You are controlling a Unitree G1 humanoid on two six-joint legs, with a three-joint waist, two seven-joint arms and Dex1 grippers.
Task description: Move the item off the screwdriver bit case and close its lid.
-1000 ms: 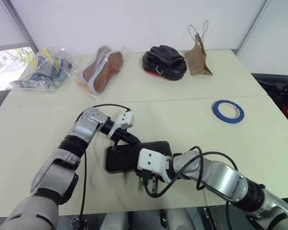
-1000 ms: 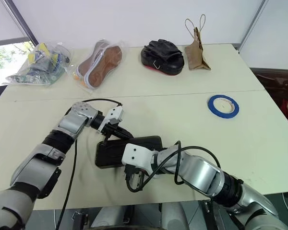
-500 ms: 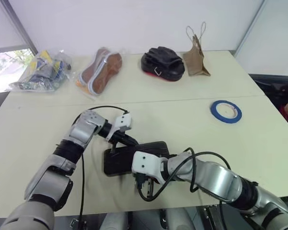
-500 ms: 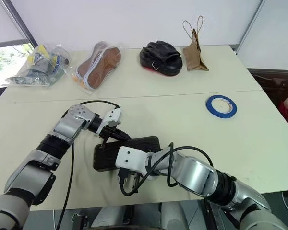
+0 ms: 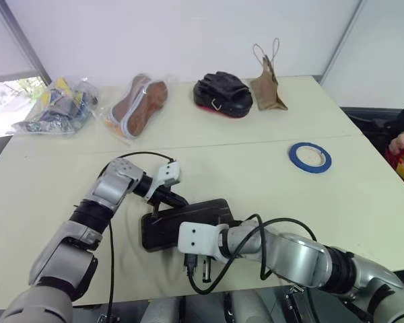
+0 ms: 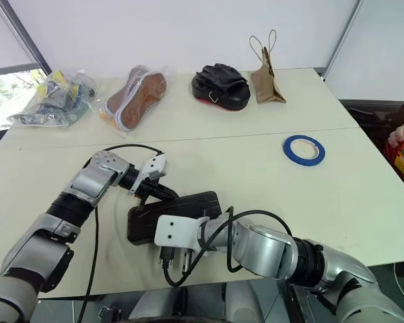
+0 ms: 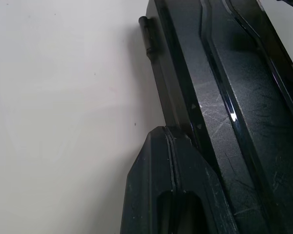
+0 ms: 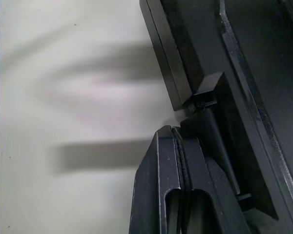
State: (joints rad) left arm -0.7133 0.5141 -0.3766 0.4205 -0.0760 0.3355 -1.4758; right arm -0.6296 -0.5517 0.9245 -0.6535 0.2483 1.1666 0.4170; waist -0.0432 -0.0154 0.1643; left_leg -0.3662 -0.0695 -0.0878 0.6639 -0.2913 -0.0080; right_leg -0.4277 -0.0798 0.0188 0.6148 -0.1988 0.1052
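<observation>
The screwdriver bit case [image 5: 172, 229] lies flat and dark on the cream table [image 5: 256, 182], near the front middle. Its lid [image 5: 202, 212] is down over the tray. My left gripper [image 5: 157, 207] is shut, with its tips against the case's far left edge, beside the hinge [image 7: 145, 34]. My right gripper [image 5: 198, 268] is also shut and points down at the case's near edge, next to the black latch tab [image 8: 207, 92]. The item, a blue ring of tape [image 5: 310, 157], rests on the table well off to the right, apart from the case.
Along the table's far edge stand a clear bag of colourful things [image 5: 57, 104], bagged shoe soles [image 5: 138, 104], a black pouch [image 5: 222, 93] and a brown paper bag [image 5: 266, 87]. A person's hand [image 5: 402, 141] holding something colourful shows at the right edge.
The whole picture has shifted, so the camera moved. My right gripper has rolled a little at the case's near edge. The case has turned a little, and the tape ring lies where it was.
</observation>
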